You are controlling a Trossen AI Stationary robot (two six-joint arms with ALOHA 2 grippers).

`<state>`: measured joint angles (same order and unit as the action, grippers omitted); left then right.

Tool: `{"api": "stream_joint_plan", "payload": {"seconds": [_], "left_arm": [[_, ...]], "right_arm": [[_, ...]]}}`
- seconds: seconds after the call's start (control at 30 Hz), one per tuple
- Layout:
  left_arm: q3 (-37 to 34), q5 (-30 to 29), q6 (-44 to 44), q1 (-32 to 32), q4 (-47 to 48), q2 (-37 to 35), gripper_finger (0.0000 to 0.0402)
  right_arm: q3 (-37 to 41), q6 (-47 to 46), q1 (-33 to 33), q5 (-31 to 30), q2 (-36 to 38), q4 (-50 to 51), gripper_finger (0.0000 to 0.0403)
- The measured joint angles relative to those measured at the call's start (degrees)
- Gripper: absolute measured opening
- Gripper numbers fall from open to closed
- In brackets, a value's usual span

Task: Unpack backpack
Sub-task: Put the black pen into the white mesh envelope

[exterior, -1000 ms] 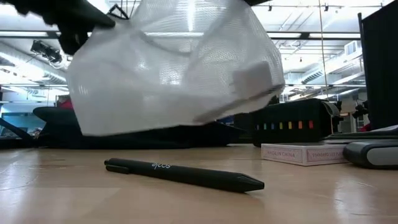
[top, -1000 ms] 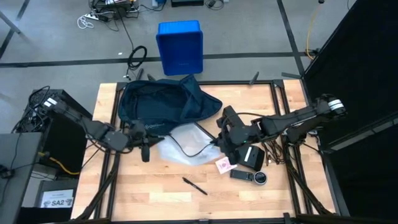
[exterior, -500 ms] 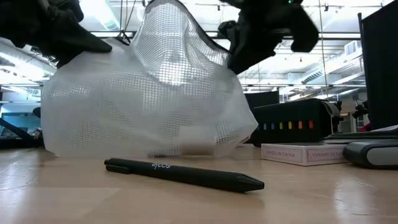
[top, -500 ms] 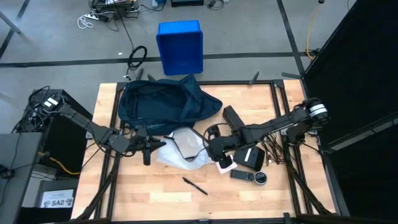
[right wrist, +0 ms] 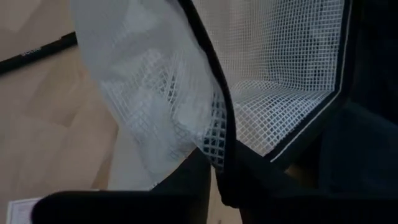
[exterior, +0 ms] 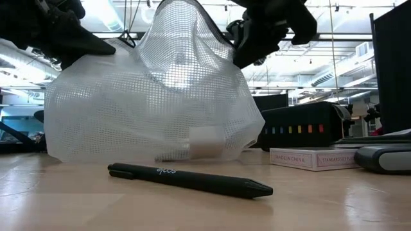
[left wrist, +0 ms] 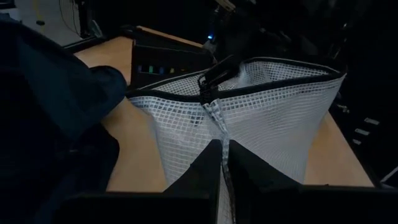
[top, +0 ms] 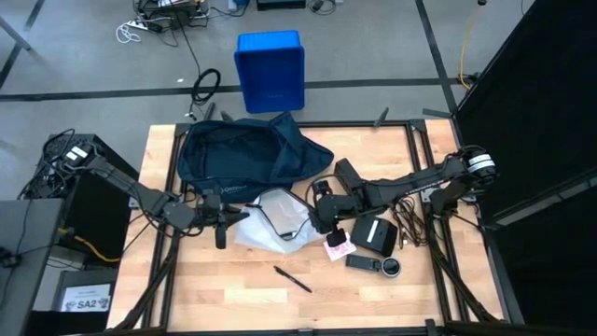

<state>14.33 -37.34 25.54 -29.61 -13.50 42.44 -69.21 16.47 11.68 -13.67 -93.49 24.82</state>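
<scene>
backpack (top: 244, 154): lying at the bench's (top: 233, 294) far side, flap open; I leave it
mesh pouch (top: 272, 220): a second ago aloft, now set down just in front of it
left gripper (top: 220, 220): jaws clamped on pouch edge
right gripper (top: 321, 215): jaws pinching the rim, perhaps loosening; next item soon

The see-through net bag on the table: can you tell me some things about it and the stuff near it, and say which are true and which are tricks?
1. The left claw pinches the white mesh pouch. True.
2. The pouch is inside the backpack. False: it sits on the table in front of it.
3. The black pen lies on the table. True.
4. The blue bin stands on the table. False: it is on the floor beyond it.
</scene>
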Motion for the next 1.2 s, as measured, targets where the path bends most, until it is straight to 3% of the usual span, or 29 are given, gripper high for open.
{"api": "stream_joint_plan", "payload": {"seconds": [0.7, 0.97, 1.2], "left_arm": [[0.0, 0.0, 0.2, 0.0, -0.5, 0.0, 0.0000], [0.0, 0.0, 0.2, 0.0, -0.4, 0.0, 0.0000], [0.0, 0.1, 0.2, 0.0, -0.4, 0.0, 0.0000]], "right_arm": [[0.0, -3.5, 4.9, -2.2, 8.5, 6.9, 0.0196], [0.0, -6.4, 8.1, -3.3, 11.6, 7.2, 0.0208], [-0.1, -10.9, 15.8, -1.0, 8.0, -6.9, 0.0180]]}}
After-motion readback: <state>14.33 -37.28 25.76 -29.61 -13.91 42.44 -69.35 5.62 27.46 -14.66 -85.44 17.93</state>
